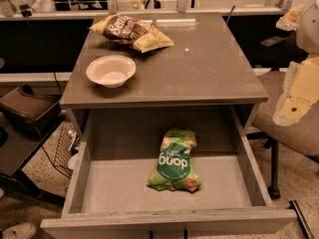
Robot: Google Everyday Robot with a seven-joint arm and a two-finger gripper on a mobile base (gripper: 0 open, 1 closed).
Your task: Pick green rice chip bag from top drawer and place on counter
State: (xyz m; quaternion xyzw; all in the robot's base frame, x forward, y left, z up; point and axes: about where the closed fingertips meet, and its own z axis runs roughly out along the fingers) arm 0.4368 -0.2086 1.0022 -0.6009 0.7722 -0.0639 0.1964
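The green rice chip bag (174, 161) lies flat on the pale bottom of the open top drawer (119, 188), a little right of its middle, with its white lettering facing up. The drawer is pulled out towards me under the counter (199, 63), a grey-brown tabletop. My gripper (294, 96) shows as a pale cream shape at the right edge of the view. It hangs beside the counter's right side, well above and to the right of the bag, and touches nothing.
A yellow-and-brown chip bag (132, 32) lies at the counter's back left. A white bowl (110, 70) stands near its front left. An office chair (294, 128) is on the right. A dark seat and a wire basket (62, 143) are on the left.
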